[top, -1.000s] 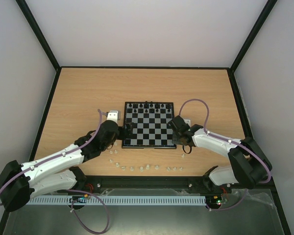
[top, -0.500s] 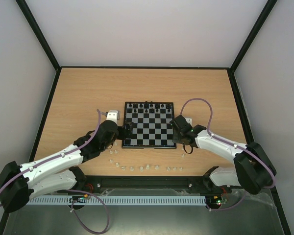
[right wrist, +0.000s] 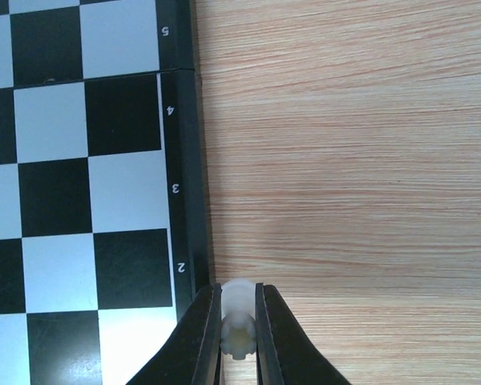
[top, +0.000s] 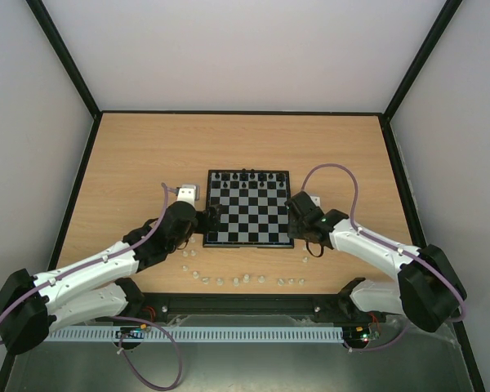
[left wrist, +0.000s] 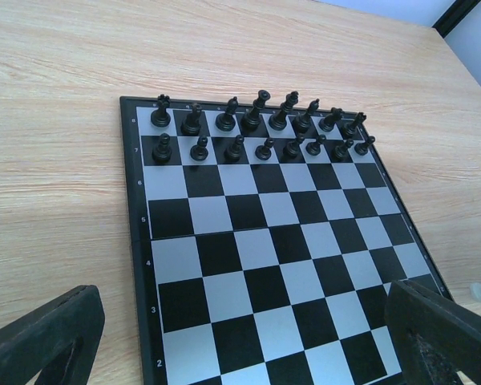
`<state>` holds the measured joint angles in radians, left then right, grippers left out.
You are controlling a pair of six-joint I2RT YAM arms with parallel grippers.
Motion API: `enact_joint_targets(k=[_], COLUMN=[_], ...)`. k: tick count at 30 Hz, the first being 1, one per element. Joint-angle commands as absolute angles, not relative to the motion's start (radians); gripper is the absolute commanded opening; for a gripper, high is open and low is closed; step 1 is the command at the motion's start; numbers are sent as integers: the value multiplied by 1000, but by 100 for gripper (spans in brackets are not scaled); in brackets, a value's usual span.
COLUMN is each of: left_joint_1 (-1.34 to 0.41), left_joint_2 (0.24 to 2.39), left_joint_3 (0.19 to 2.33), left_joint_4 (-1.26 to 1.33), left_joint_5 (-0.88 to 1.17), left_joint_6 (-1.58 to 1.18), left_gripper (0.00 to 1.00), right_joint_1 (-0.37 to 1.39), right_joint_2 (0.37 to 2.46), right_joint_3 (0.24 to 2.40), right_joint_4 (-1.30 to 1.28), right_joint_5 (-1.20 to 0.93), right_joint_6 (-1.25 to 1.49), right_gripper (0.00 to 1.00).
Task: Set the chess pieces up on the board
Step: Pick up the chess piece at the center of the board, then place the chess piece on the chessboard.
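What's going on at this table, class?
A chessboard is being set up. The right gripper is shut on a whitish piece beside its edge; the left gripper hangs open by its near left corner. Black pieces fill the two far rows; other whitish pieces lie loose on the table.

Board [left wrist: 256,249]: blk/wht chequer, thin blk border w/ wht numerals. Far-row pieces [left wrist: 252,120]: blk. Chess piece [right wrist: 239,319]: whitish, translucent. Table [top: 147,155]: light wood grain. Arms [top: 90,273]: wht w/ blk joints; cables [top: 336,168] purple.
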<state>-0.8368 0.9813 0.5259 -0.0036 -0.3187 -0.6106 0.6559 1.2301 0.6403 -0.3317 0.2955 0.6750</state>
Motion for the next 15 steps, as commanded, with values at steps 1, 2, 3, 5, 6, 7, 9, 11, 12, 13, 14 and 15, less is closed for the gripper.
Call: enact_joint_targets(k=[1,2,3,5,6,7,9,11,12,13,14,15], left_joint_1=[-832,-832,-833,-832,-833,-833,-833,-832,-832,-833,-833,-832], left_joint_2=[982,984,984,982,981,978,979,980,982,981,981,980], left_joint_3=[515,516,517,517,515,515,515,515,515,515,515,515], left_joint_4=[21,21,19,18,18,18,18,19,18,18,18,18], left_joint_5=[-329,-330,-331,-333,-334,-336,-337,-337,-337,-337,-337,-337], left_joint_6=[-614,-614,-613,-613,-613,-614,-613,-613,-613,-614,-613,-614], left_gripper=[99,99,99,99,99,99,99,99,99,99,99,99], right_joint_1=[681,686,691,702,707,713,725,736,740,745,750,753], right_joint_2=[1222,1224,1226,1231,1234,1238,1249,1260,1264,1272,1278,1287], right_joint_3=[654,656,658,664,668,672,682,692,697,701,704,708], right_joint_4=[-376,-376,-374,-374,-374,-374,-376,-376,-375,-374,-373,-371], right_joint_5=[293,293,293,295,297,297,300,302,302,303,302,302], right_joint_6=[667,669,669,670,670,672,671,672,672,670,668,668], right_gripper=[7,7,7,7,7,7,7,7,7,7,7,7])
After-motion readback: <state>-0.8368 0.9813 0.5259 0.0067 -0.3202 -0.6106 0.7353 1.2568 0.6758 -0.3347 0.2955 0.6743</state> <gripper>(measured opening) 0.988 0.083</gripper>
